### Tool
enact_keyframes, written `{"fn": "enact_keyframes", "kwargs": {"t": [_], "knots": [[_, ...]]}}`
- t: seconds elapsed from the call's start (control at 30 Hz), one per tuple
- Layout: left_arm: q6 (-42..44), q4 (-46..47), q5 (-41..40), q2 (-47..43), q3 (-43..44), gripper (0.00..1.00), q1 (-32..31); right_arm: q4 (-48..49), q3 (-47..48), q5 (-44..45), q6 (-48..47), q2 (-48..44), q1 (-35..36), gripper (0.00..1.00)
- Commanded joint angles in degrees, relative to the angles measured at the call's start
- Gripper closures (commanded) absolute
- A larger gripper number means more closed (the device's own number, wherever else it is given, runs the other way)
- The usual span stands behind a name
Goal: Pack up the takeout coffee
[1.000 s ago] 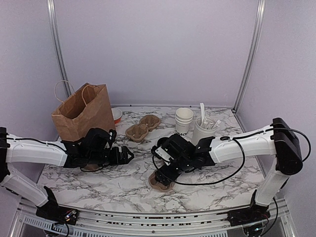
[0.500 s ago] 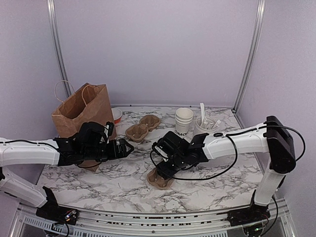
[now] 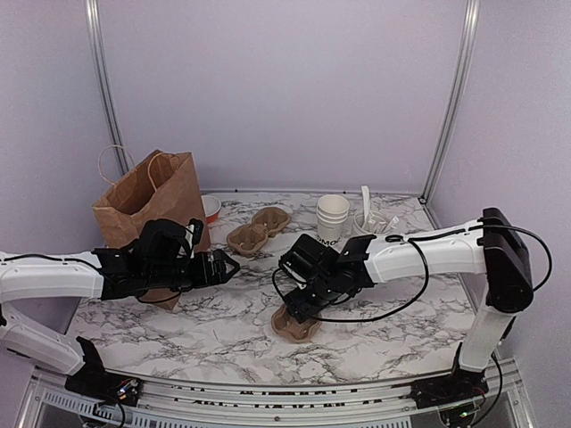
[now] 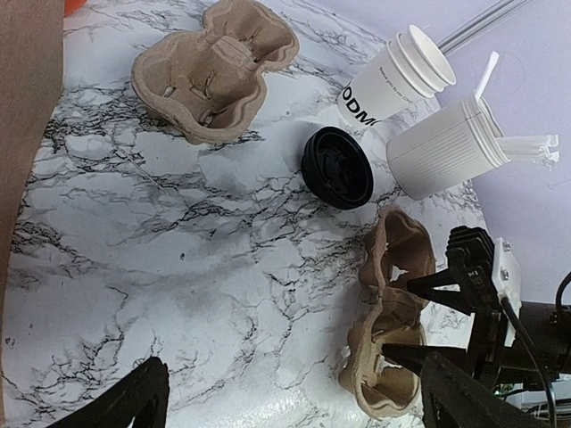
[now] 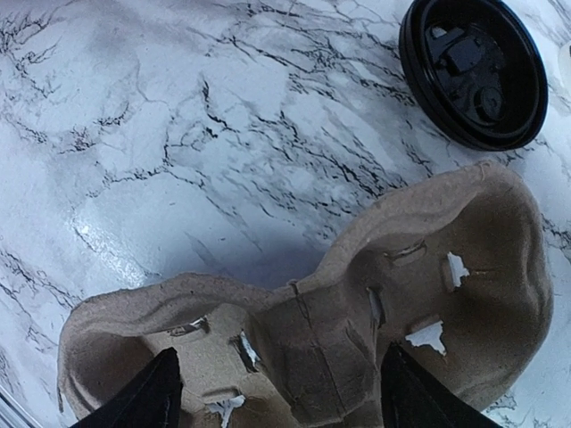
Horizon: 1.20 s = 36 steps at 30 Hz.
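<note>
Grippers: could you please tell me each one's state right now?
Left gripper: open, holding nothing.
Right gripper: jaws astride the brown moulded-pulp cup carrier; grip cannot be told.

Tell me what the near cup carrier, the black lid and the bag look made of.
Near cup carrier: moulded paper pulp, matte tan, fibrous torn edges at its slots. Black lid: likely plastic, glossy with crisp moulded detail. Bag: brown kraft paper, creased, matte.

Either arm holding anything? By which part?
Left gripper: fingers open, nothing held. Right gripper: fingers straddle the near cup carrier; grip cannot be told.
</note>
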Motion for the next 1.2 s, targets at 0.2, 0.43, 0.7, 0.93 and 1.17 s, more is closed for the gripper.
{"fn": "enact_keyframes", "kwargs": {"t": [0.2,0.43,0.7,0.93,1.17], "knots": [[0.8,-1.2,-0.2,-0.3,2.1,0.01,-0.2,-2.4,0.5,-2.0,-6.0,-0.4,-1.9,0.14],[1.1,-1.9,-0.3,-0.8,4.4,0.01,-0.2,-0.6,-0.4,-8.7,-11.2,2.6,-4.3,0.14],[0.9,-2.5,-0.7,-2.1,4.1,0.01,-0.2,-1.1,-0.2,-9.0,-7.3,4.2,-5.0,0.25],[1.0,-2.6,-0.6,-2.2,4.7,0.01,-0.2,-2.9,-3.4,-6.0,1.0,1.5,-5.0,0.4],[1.3,-2.6,0.0,-1.4,5.6,0.01,-0.1,-4.6,-10.4,-2.4,11.5,-6.8,-3.6,0.46]]}}
